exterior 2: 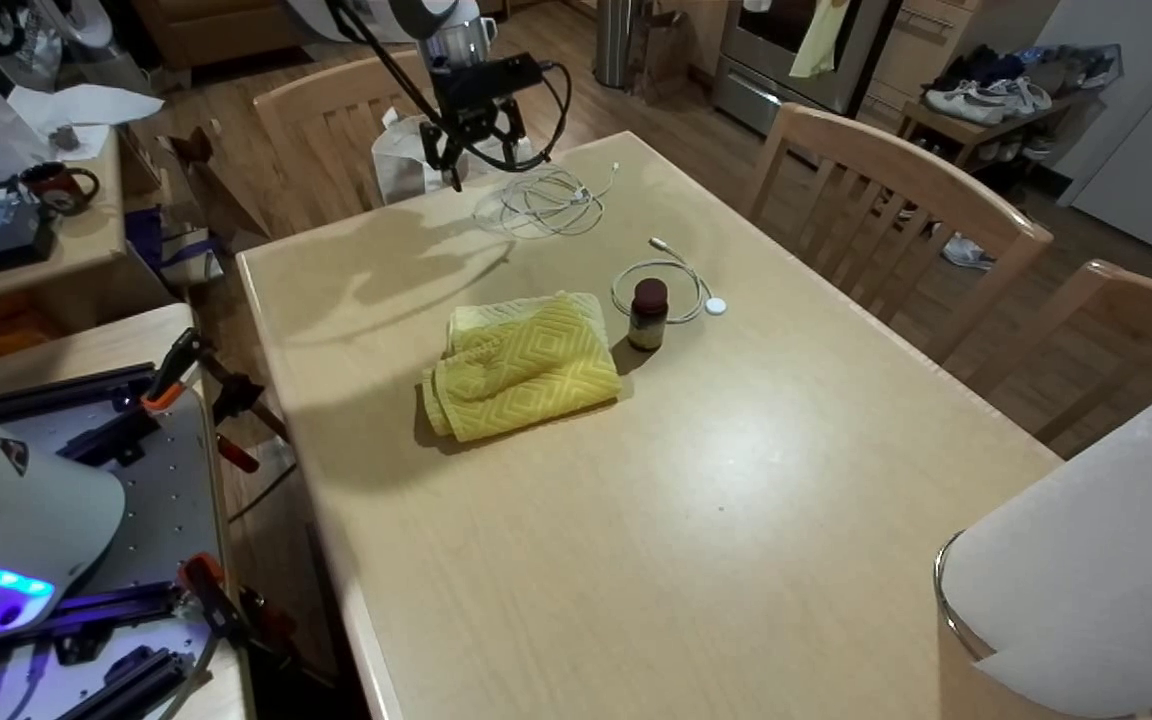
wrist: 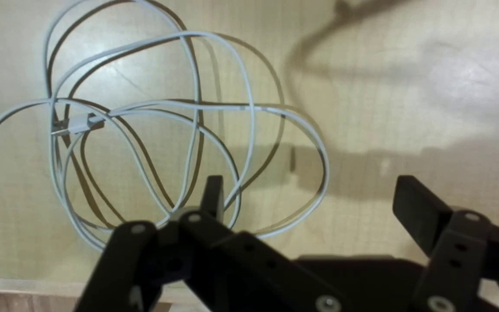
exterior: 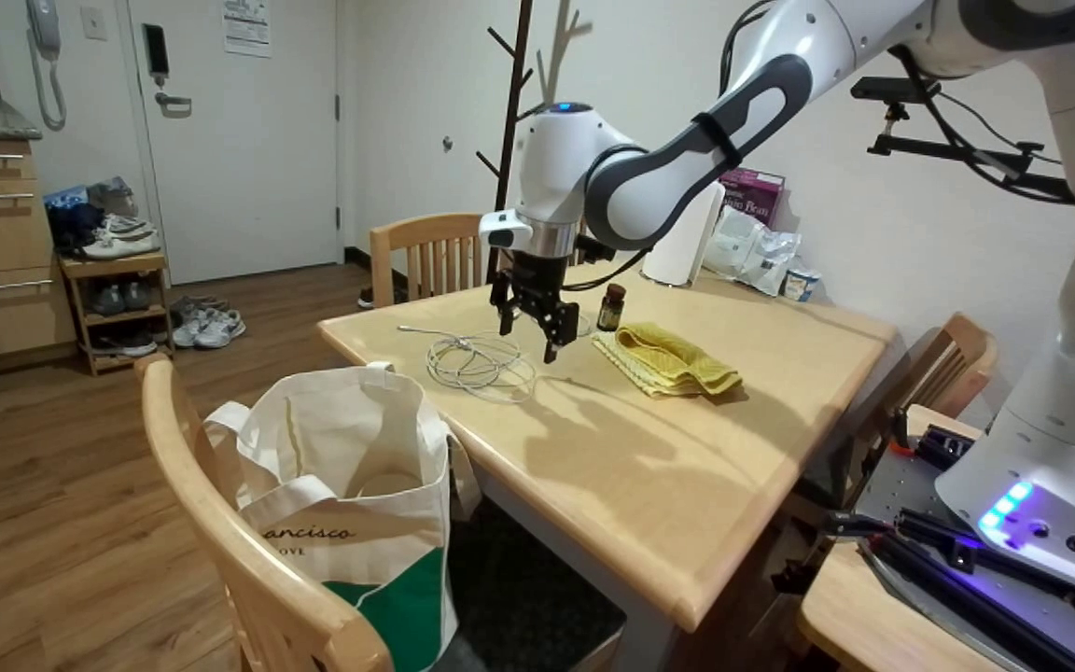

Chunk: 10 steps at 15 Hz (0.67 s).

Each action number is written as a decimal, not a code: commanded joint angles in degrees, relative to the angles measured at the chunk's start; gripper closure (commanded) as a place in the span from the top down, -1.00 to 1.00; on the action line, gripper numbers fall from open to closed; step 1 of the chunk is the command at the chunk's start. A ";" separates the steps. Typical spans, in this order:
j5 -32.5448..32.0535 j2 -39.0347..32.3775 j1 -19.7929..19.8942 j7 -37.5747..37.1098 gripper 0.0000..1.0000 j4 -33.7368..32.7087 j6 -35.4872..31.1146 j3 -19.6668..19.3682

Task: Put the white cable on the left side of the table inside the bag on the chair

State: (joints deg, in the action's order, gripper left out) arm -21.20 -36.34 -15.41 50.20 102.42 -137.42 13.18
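Observation:
The white cable lies in a loose coil on the table, in both exterior views [exterior: 468, 344] [exterior 2: 579, 197] and in the wrist view, where its plug [wrist: 80, 123] shows. My gripper [exterior: 528, 342] is open and empty, above the table beside the coil. In the wrist view the gripper [wrist: 309, 190] has one loop's end in the gap between its fingers, with the left finger in front of other loops. The white canvas bag [exterior: 342, 523] with a green patch stands open-topped on a chair [exterior: 174, 448] at the table's edge. It shows partly behind the gripper in an exterior view [exterior 2: 401, 160].
A yellow folded cloth [exterior: 673, 359] and a small dark bottle [exterior: 611, 308] stand on the table [exterior: 649, 485]. A shorter white cable with a round puck [exterior 2: 716, 306] lies around the bottle. A paper towel roll [exterior 2: 1086, 560] stands at another edge. Wooden chairs [exterior 2: 896, 190] surround the table.

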 commanded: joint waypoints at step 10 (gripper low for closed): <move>-5.53 -12.85 -5.12 -3.36 0.98 -13.62 -1.72 -5.34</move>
State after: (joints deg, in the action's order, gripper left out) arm -24.36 -47.72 -19.41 49.23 91.47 -138.33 8.92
